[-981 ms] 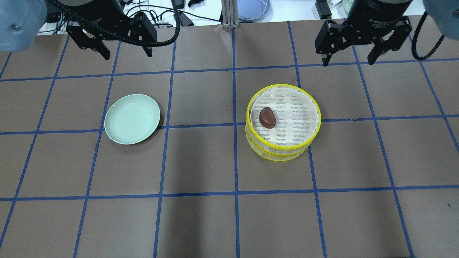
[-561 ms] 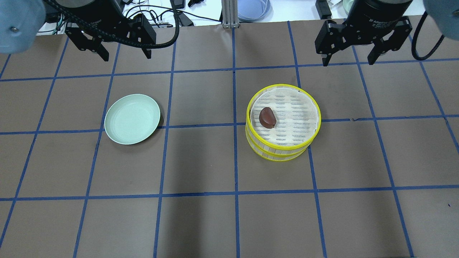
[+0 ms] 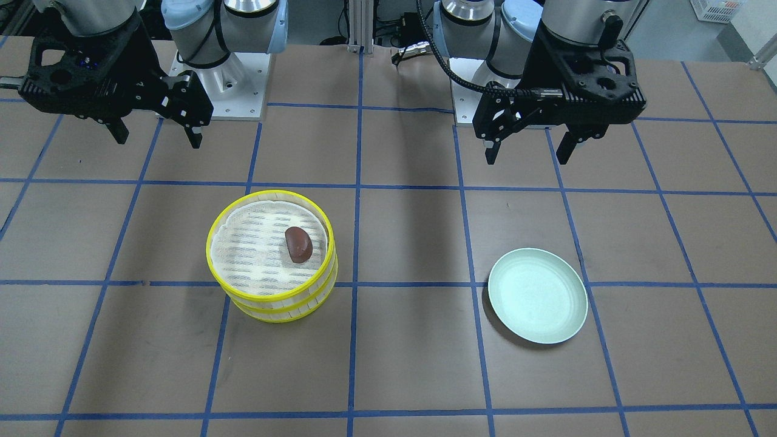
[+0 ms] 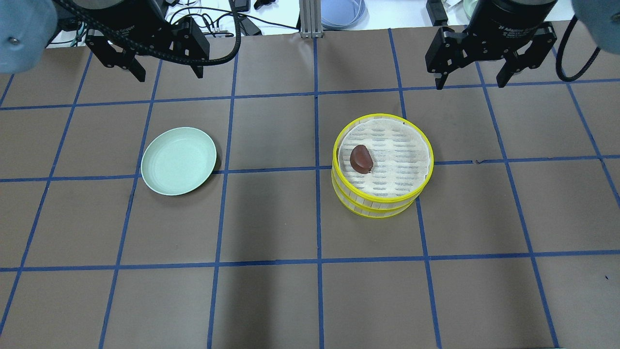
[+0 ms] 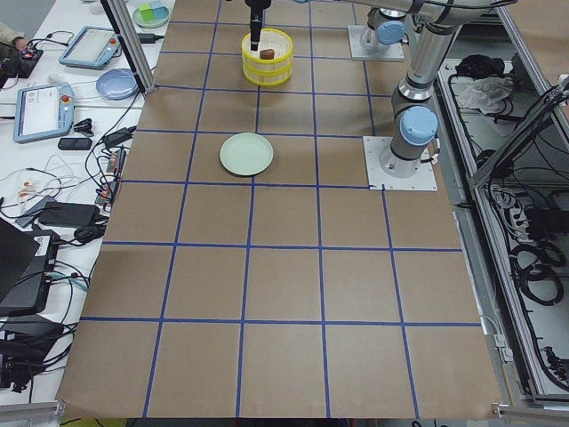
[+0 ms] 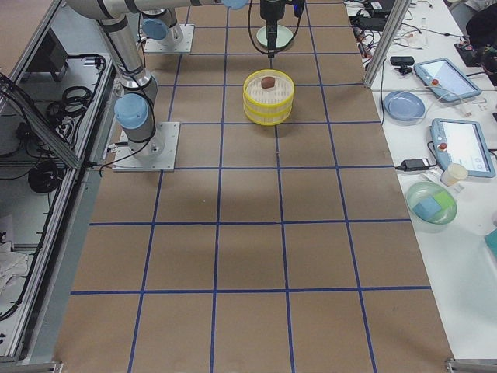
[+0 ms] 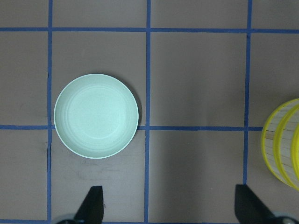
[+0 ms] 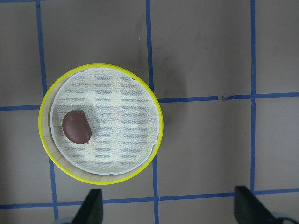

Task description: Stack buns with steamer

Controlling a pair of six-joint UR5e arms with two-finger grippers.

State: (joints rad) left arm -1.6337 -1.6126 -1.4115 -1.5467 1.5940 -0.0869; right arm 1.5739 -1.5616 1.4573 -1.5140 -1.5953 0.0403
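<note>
The two steamer trays (image 4: 378, 206) stand stacked, one on the other, right of the table's middle. The dark reddish-brown bun (image 4: 361, 158) lies on the left side of the top tray's striped floor; it also shows in the right wrist view (image 8: 76, 126). The cream-white bun is hidden. My left gripper (image 4: 169, 75) is open and empty, high over the far left, beyond the pale green plate (image 4: 178, 160). My right gripper (image 4: 470, 85) is open and empty, high over the far right, beyond the steamer stack (image 3: 273, 297).
The green plate (image 3: 538, 295) is empty and lies about two grid squares from the steamer stack. The table is brown with blue grid tape. Cables, tablets and bowls lie beyond the far edge (image 4: 339, 14). The arm bases (image 3: 218, 91) stand at the robot's side.
My left gripper has drifted slightly left and away from the plate. The right gripper, steamer stack, bun and plate have not moved.
</note>
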